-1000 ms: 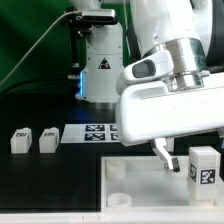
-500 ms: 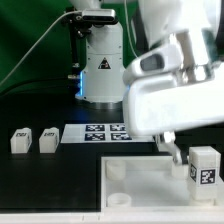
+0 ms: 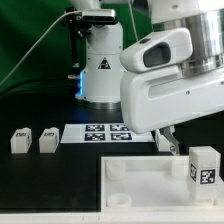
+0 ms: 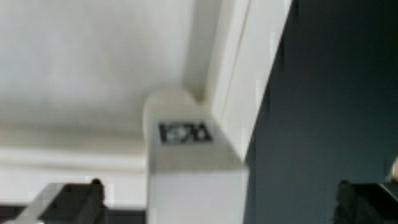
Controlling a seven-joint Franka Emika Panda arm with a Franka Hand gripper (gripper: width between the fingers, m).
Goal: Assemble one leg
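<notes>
A leg, a small white block with a marker tag, stands upright on the white panel at the exterior view's right. My gripper hangs just beside and above it, open and empty. In the wrist view the leg and its tag lie between my dark fingertips, with the gripper spread wide and not touching it. The panel's raised rim runs beside the leg. Two more legs lie on the dark table at the exterior view's left.
The marker board lies on the table behind the panel. The white base of a robot arm rises at the back. A round socket shows at the panel's near left corner. Dark table borders the panel.
My gripper has risen a little and its fingers have drawn up and away from the leg on the panel. The leg and the other parts have not moved.
</notes>
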